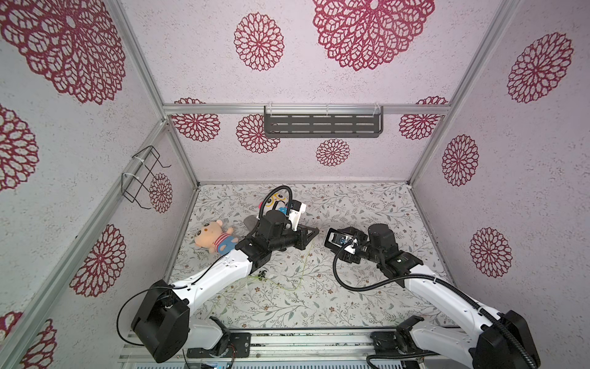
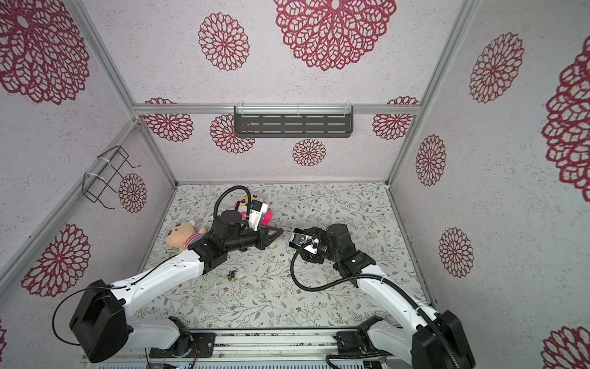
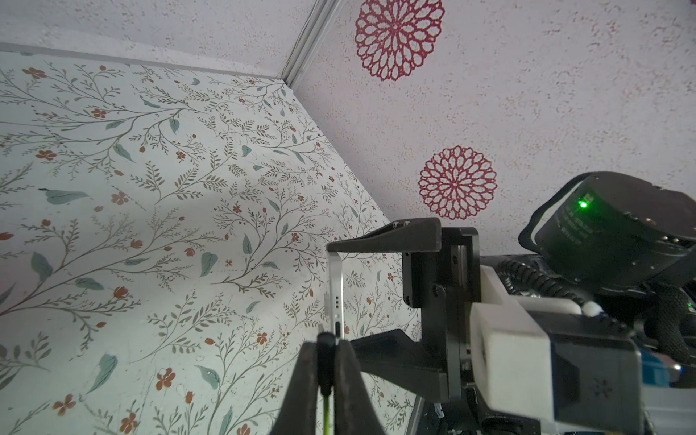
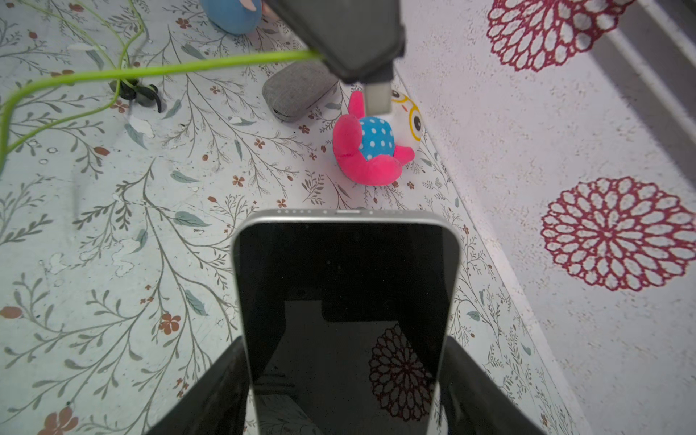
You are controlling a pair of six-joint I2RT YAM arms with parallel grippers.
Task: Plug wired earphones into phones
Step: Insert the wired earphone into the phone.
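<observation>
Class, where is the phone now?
In the right wrist view, the phone sits clamped in the right gripper, its port edge facing the plug held by the left gripper.

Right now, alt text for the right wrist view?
Black phone gripped by the right fingers, port edge facing away; left fingers hold the earphones' plug just short of it, uninserted. Its green cable trails over the floral table.

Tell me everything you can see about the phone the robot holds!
The phone is a flat, glossy black rectangle with rounded corners and a silvery rim. Its dark screen mirrors the wall's red flower. The free end has a slot port and tiny holes. The right pincer grips its long sides, holding it above the table. The earphone plug points at the port but is not in.
</observation>
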